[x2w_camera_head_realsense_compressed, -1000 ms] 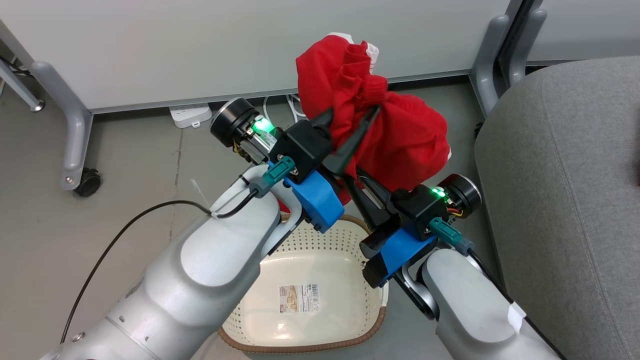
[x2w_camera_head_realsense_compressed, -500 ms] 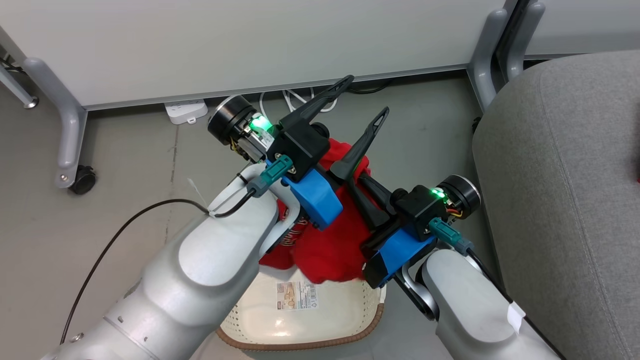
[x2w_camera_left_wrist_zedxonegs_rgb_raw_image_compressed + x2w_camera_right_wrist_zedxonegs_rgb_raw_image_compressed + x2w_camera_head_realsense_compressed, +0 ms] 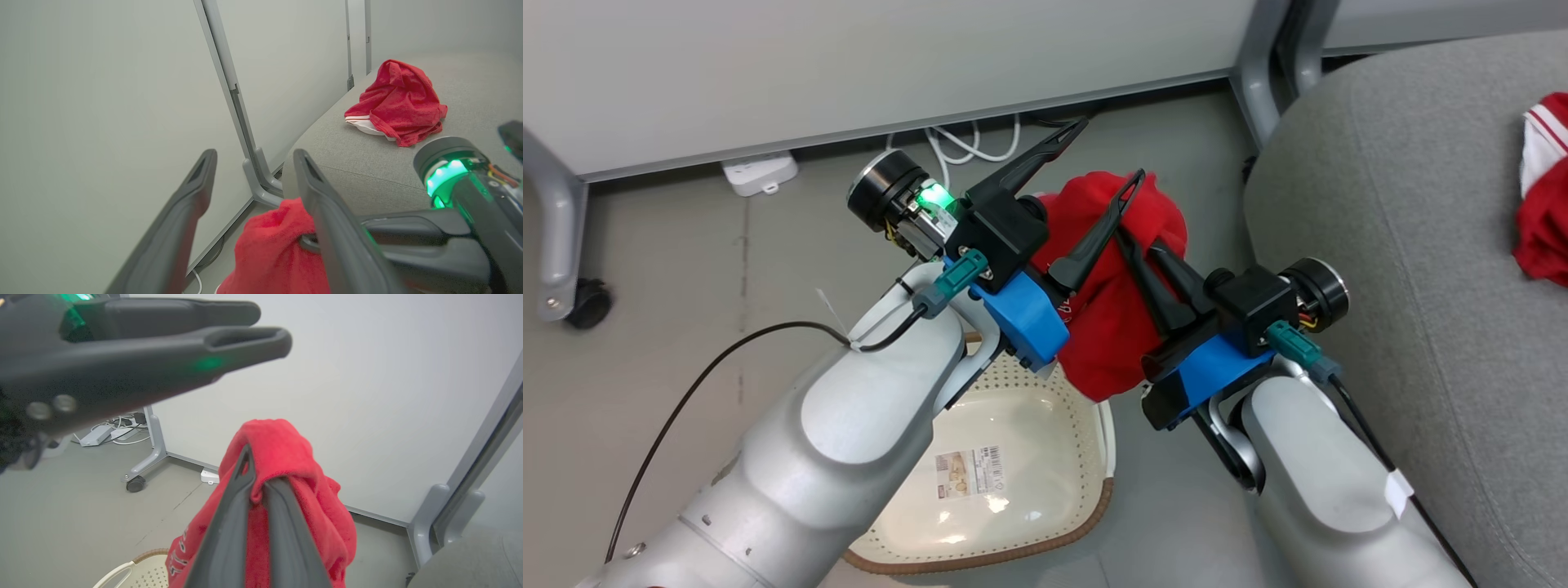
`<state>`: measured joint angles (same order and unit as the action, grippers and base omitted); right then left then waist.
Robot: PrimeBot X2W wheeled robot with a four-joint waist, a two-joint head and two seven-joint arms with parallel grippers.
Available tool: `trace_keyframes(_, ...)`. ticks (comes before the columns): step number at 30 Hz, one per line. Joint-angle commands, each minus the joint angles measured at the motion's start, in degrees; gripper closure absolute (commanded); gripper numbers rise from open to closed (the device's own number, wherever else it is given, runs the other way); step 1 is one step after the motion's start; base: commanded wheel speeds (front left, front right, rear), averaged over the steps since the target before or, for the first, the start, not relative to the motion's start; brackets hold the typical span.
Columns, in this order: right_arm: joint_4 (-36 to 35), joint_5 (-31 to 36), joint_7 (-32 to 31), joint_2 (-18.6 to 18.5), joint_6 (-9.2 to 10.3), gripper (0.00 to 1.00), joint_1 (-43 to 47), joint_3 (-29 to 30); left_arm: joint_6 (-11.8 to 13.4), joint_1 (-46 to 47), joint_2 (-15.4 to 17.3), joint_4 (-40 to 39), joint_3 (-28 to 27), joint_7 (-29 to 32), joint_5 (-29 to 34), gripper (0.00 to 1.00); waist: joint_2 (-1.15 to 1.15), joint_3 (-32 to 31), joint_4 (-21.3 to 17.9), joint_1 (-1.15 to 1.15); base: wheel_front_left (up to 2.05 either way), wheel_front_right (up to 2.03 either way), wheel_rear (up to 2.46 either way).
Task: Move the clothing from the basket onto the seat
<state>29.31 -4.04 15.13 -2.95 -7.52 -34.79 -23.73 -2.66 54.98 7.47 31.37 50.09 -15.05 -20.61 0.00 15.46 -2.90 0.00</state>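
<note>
One red garment (image 3: 1111, 343) with white lettering hangs bunched above the cream basket (image 3: 980, 523), whose floor shows a barcode sticker. My right gripper (image 3: 1137, 239) is shut on its upper fold; the right wrist view shows the fabric (image 3: 294, 457) draped over the closed fingertips (image 3: 247, 457). My left gripper (image 3: 1111, 149) stands open just left of it, holding nothing; its fingers (image 3: 196, 183) straddle empty air. A second red garment with white trim (image 3: 1543, 212) lies crumpled on the grey seat (image 3: 1380, 245), also seen from the left wrist (image 3: 396, 102).
A white partition wall runs along the back, with a grey post (image 3: 1258, 82) by the seat's corner and a castered leg (image 3: 572, 294) at far left. A power strip (image 3: 760, 173) and white cords lie at the wall's foot. A black cable (image 3: 686, 400) trails over the floor.
My left gripper opened and let go of the garment, which dropped and now hangs from the right gripper alone. The head camera has turned right, bringing the seat's garment into view.
</note>
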Motion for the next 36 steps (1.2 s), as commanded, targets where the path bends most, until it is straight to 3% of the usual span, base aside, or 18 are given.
trace_keyframes(1,-0.5,0.3,0.0,0.1,0.06,1.0,-0.8,0.8,-0.1,0.5,0.3,-0.2,-0.1,-0.2,0.2,0.0,0.0,0.9,-1.7,0.0,0.0,0.0,0.0)
trace_keyframes(22,-6.4,-0.2,0.0,0.1,0.06,1.0,2.9,17.4,-1.2,-0.5,0.8,-1.3,3.8,1.2,0.5,0.0,0.0,5.9,-16.5,0.0,0.0,0.0,0.0)
trace_keyframes(36,-10.9,-1.2,0.0,0.1,0.06,1.0,8.0,23.8,-1.5,-2.0,1.5,-2.9,6.5,2.9,0.3,0.0,0.0,8.1,-23.4,0.0,0.0,0.0,0.0)
